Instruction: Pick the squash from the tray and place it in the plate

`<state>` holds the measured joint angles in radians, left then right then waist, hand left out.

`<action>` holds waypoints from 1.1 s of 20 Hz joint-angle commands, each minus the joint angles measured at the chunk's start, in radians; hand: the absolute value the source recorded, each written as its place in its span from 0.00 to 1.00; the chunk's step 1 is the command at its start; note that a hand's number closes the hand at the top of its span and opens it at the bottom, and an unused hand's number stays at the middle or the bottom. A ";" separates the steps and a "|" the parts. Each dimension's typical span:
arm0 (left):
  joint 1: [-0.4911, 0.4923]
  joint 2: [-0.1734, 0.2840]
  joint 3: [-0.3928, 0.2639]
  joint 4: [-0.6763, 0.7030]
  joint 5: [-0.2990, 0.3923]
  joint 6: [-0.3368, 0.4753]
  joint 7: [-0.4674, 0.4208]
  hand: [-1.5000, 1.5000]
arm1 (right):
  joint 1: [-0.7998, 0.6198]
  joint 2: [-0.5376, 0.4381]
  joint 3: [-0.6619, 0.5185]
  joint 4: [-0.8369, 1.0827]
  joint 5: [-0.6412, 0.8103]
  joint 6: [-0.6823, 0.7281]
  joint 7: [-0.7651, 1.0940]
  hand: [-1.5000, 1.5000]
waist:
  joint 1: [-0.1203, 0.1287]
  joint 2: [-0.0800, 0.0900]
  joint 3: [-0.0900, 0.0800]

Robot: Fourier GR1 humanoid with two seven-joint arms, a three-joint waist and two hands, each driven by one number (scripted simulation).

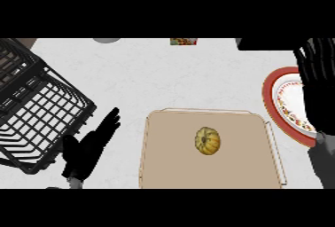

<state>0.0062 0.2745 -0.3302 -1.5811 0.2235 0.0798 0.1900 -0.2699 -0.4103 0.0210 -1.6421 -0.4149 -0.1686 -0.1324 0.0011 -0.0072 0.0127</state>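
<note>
- One small, ribbed, yellow-orange squash (207,140) lying alone near the middle of a flat tan rectangular tray (170,173) on a pale speckled counter (183,75), untouched by either hand.
- Red-rimmed white round plate (278,91) with a patterned inner band, just beside the tray's right edge, partly hidden by the black right hand (318,84).
- Right hand spread over the plate, fingers straight and apart, holding nothing, well clear of the squash.
- Black left hand (88,148) at the lower left between tray and black wire dish rack (39,111), fingers straight and relaxed, at rest, empty.
- Small colourful packet (184,41) and grey round object (107,40) cut off at the counter's far edge.
- Squash likely light and hard-skinned, rigid rather than fragile; rounded shape apt to roll, smooth rind perhaps slippery.
- Best hold judged across the widest part, thumb on one flank and fingers on the other, ribs giving some purchase.
- Pickup not yet begun; short carry rightward to the plate ahead.
</note>
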 commanded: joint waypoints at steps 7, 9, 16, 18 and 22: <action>0.020 0.018 0.072 0.067 -0.003 0.057 0.034 0.50 | -0.152 -0.439 0.249 0.056 0.603 0.020 0.187 1.00 | 0.031 0.004 -0.085; 0.027 -0.019 0.083 0.089 0.016 0.086 0.044 0.50 | -0.206 -0.426 0.250 0.048 0.761 -0.138 0.288 1.00 | 0.022 0.000 -0.036; 0.010 -0.036 0.133 0.178 0.045 0.051 -0.019 0.50 | -0.232 -0.190 0.537 -0.168 1.142 -0.180 0.670 0.00 | -0.006 0.002 -0.016; 0.033 -0.064 0.106 0.149 0.009 0.089 -0.024 0.50 | -0.273 -0.168 0.563 -0.195 1.197 -0.073 0.771 0.00 | -0.001 0.002 -0.015; 0.021 -0.053 0.128 0.164 0.017 0.087 -0.011 0.50 | -0.363 -0.160 0.632 -0.222 1.198 0.213 0.961 0.00 | -0.006 -0.003 -0.017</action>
<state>0.0218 0.2325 -0.2108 -1.4382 0.2451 0.1574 0.1951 -0.5870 -0.5847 0.5806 -1.8102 0.7352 -0.1449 0.6596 0.0037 -0.0064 -0.0044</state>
